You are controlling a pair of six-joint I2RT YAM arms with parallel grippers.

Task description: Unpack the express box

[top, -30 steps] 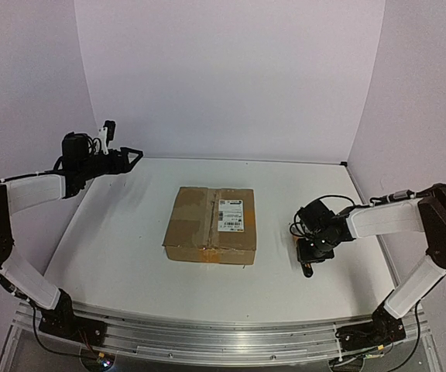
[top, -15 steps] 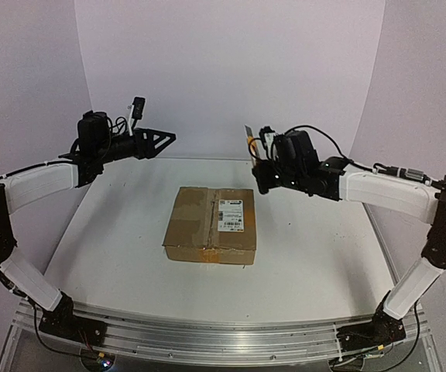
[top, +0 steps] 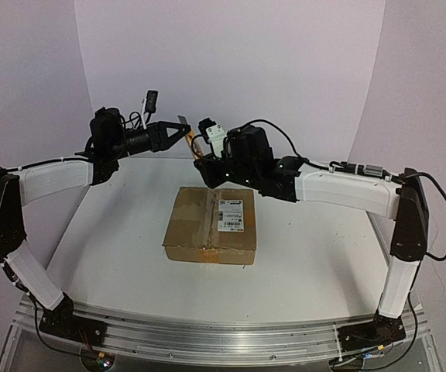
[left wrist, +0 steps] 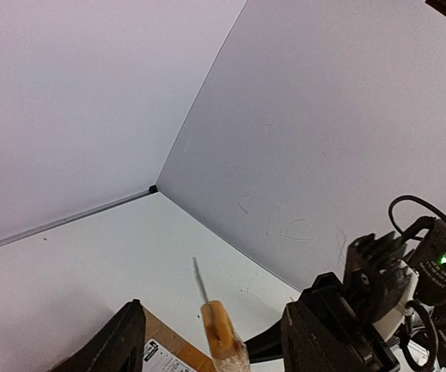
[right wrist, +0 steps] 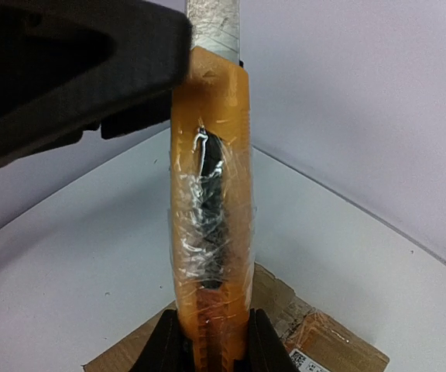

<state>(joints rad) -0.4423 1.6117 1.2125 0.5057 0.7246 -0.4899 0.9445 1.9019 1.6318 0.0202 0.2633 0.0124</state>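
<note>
Handover, express box (top: 211, 225) below: right gripper (right wrist: 211, 345) clamps the orange utility knife (right wrist: 211, 194), blade end between left gripper's (top: 181, 130) parted jaws, which likely must close next.

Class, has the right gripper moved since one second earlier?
Yes: the right gripper rose from right of the express box and swung left, above its far edge.

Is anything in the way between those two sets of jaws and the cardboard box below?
Nothing visible. The express box lies on the table with only open air between it and the jaws raised above it. The right jaws hold a utility knife, pointing up.
</note>
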